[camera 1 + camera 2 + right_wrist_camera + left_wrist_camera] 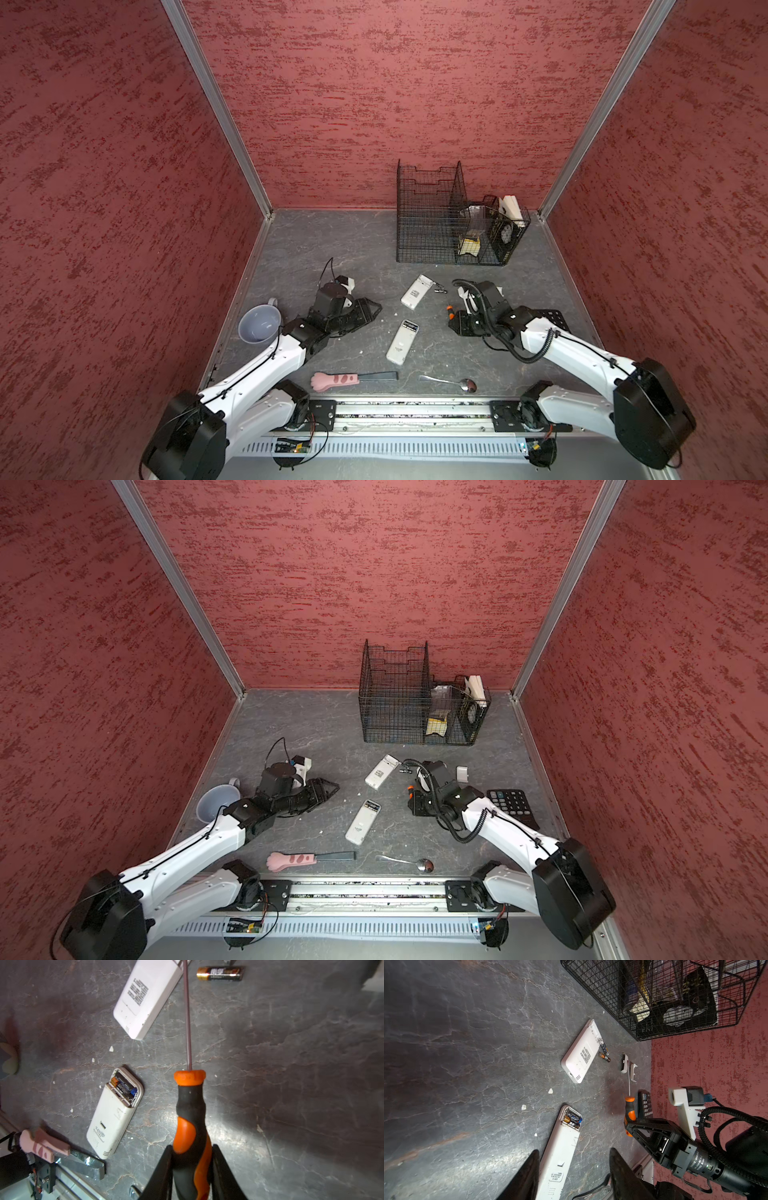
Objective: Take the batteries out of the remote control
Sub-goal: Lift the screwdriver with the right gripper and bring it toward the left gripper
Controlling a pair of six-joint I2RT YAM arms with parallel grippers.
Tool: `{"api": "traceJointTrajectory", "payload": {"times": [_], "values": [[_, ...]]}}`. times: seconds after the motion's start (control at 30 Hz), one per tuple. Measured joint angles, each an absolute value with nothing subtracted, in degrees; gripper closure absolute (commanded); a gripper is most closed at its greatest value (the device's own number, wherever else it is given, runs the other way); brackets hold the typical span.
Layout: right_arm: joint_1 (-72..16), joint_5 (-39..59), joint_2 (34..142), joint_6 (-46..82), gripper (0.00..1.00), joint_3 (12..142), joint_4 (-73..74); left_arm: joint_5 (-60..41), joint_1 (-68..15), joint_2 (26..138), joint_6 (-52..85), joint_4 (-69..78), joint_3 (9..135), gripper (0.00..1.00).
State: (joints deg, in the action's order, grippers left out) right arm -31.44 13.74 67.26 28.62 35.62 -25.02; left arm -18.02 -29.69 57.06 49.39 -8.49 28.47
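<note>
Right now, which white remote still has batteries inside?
The nearer remote, by the left pincer: batteries show in its open end. The farther remote has batteries lying beside it.

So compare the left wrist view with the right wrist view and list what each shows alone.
Left wrist only: the wire basket, the calculator, two small white covers.
Right wrist only: the pink paw-shaped tool.
Both: two white remotes, the nearer with batteries still inside, and a loose battery.
</note>
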Motion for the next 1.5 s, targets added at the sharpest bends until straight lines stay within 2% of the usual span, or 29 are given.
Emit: {"api": "traceJointTrajectory", "payload": {"times": [0.27,0.6,1.2,1.5], "values": [[-33.5,17.4,65.7,29.7,0.86,39.0,-23.7,-20.6,-31.2,57.2,50.9,-4.2,29.2,0.46],[-37.7,16.8,68.8,30.2,0.88,45.2,-23.5,-20.9,-35.5,60.4,52.8,0.9,30.4,0.46],[-45.8,3.5,74.2,30.0,0.92,54.7,-29.9,-21.0,-38.4,66.8,55.7,7.4,35.4,0.46],[-48.2,0.9,76.3,30.0,0.92,56.2,-30.3,-20.9,-39.9,72.0,55.7,10.4,37.6,0.46]]}}
